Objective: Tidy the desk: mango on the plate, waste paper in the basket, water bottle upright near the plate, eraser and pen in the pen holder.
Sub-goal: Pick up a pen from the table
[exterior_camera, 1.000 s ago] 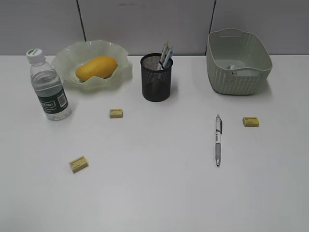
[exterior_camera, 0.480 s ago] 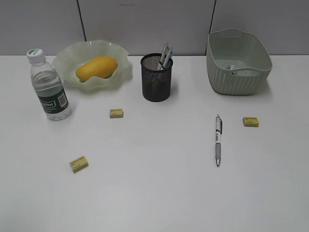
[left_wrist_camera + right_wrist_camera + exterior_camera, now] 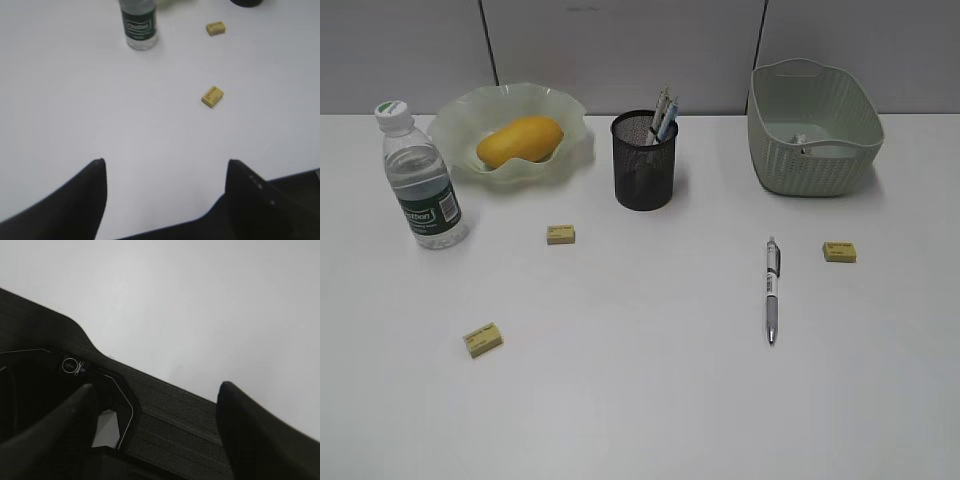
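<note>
The mango (image 3: 520, 140) lies in the wavy green plate (image 3: 454, 121). To its left the water bottle (image 3: 420, 182) (image 3: 139, 24) stands upright. The black mesh pen holder (image 3: 644, 162) holds some pens, and one pen (image 3: 772, 291) lies on the desk (image 3: 640, 400). Three yellow erasers lie loose: (image 3: 560, 234), (image 3: 483, 339), (image 3: 839, 251). A scrap of waste paper (image 3: 800, 140) sits inside the basket (image 3: 820, 165). My left gripper (image 3: 166, 165) hangs open over bare desk, short of an eraser (image 3: 212, 96). My right gripper (image 3: 156, 389) is open and empty. Neither arm shows in the exterior view.
A grey partition wall runs behind the desk. In the right wrist view a black textured surface shows under the fingers at the desk's edge. A second eraser (image 3: 215, 28) shows near the bottle in the left wrist view.
</note>
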You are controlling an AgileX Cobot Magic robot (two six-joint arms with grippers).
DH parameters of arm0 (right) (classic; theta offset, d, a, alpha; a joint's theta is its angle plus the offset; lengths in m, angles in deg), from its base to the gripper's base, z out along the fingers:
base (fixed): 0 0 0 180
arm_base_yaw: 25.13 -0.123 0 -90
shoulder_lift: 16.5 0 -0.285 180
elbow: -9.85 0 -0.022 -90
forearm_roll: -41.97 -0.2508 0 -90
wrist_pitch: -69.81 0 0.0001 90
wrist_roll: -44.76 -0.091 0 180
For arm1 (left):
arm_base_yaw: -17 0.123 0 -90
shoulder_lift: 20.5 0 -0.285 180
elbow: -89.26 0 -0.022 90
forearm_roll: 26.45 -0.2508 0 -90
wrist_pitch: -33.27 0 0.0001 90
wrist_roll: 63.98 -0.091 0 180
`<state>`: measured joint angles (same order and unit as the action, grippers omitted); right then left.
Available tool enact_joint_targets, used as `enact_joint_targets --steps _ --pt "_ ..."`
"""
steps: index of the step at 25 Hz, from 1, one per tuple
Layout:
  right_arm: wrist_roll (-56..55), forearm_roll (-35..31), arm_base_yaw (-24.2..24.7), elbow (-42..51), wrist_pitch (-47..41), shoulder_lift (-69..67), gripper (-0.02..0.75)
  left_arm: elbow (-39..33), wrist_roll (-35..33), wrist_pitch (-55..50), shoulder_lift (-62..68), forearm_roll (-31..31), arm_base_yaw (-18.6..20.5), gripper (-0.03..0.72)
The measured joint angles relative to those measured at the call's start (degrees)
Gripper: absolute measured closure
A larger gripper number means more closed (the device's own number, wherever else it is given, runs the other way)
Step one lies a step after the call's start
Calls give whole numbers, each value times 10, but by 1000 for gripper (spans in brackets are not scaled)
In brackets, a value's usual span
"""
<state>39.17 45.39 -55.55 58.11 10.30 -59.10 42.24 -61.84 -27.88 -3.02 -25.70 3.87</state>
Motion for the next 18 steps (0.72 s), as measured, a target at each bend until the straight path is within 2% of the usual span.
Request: enact_joint_targets --steps 3,6,10,18 --pt "0 0 0 0 0 0 155 0 0 0 -28 0 37 143" --pt "0 0 0 0 0 0 155 0 0 0 -47 0 57 148" --pt "-1 0 0 -7 10 0 155 0 0 0 -66 0 62 151" --pt "-53 -6 0 -24 111 -43 155 0 0 0 -102 0 62 156"
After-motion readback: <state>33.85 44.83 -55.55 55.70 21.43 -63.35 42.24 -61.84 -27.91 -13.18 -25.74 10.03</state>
